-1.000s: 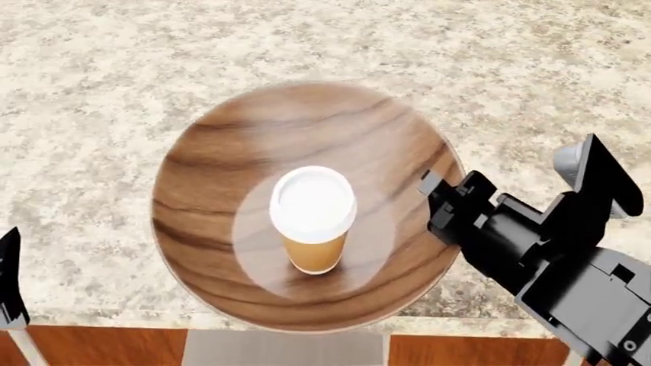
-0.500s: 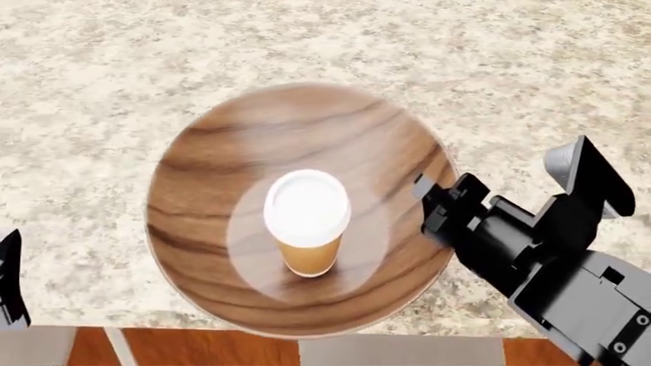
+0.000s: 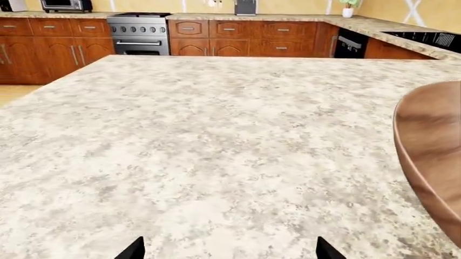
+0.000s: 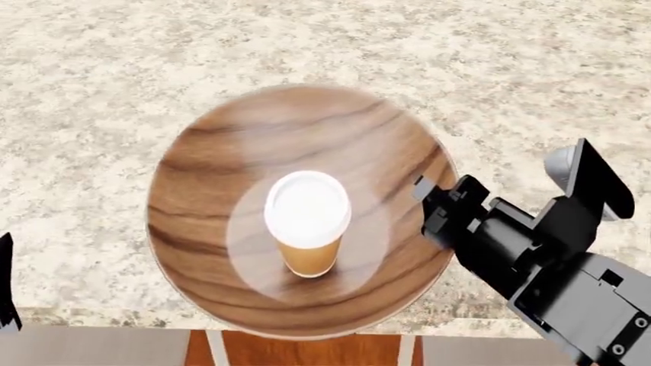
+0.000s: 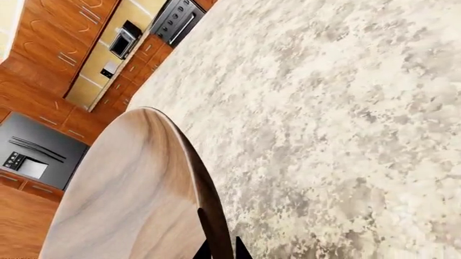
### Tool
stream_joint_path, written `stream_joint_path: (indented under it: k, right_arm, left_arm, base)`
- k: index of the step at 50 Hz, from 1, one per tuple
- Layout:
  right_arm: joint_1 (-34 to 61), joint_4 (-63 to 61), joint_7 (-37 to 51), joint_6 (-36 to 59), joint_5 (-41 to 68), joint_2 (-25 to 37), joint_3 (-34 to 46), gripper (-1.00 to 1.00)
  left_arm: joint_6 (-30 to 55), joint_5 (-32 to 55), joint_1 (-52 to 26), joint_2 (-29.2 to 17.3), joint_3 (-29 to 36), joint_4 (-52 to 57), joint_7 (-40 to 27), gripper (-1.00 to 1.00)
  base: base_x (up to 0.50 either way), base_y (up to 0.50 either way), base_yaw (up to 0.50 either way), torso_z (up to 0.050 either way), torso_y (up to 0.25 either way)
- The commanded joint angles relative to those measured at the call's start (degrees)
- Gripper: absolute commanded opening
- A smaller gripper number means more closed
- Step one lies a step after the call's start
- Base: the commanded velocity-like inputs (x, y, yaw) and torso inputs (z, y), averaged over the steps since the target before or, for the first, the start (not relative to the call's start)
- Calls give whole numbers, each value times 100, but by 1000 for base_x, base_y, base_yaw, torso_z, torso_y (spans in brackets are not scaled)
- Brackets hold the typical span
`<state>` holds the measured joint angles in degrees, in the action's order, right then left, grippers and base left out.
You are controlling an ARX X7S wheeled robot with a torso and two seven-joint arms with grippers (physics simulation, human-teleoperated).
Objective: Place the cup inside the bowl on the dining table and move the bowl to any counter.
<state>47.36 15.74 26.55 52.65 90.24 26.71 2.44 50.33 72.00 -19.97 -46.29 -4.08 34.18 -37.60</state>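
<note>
The wide wooden bowl (image 4: 295, 130) sits low over the front edge of the pale granite kitchen counter (image 4: 529, 76), overhanging it. The tan cup (image 4: 307, 212) with its white lid stands upright in the bowl's middle. My right gripper (image 4: 432, 204) is shut on the bowl's right rim; in the right wrist view its gripper (image 5: 219, 249) pinches the dark rim of the bowl (image 5: 122, 183) from both sides. My left gripper (image 3: 229, 251) stands open over bare counter (image 3: 216, 135), well left of the bowl (image 3: 432, 151). A counter (image 3: 374, 24) runs along the far wall.
Beyond the counter stand wooden cabinets (image 3: 238, 46), a stove (image 3: 139, 32) and a microwave (image 3: 66, 5). A dark appliance (image 5: 32, 154) shows among the cabinets in the right wrist view. Wooden cabinet fronts lie below the counter's front edge.
The bowl, cup and right gripper have shifted slightly left in the head view. The cabinet fronts below the counter edge have slid sideways, so the view itself has moved.
</note>
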Motion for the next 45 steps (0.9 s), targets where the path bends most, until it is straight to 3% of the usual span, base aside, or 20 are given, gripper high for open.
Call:
stream_joint_path:
  k: [1,45]
  right_arm:
    - [-1,-11,-83,-53,106,4,-56,-100]
    - [-106,-163,-2,-120,200,-7,-44,-100]
  left_arm:
    - [25,41,-74,-5,26,0,-55,100]
    - [-95,36,126,-61,-54,26,10,100]
  base:
    - [1,500,0,0,0]
    - [7,500,0,0,0]
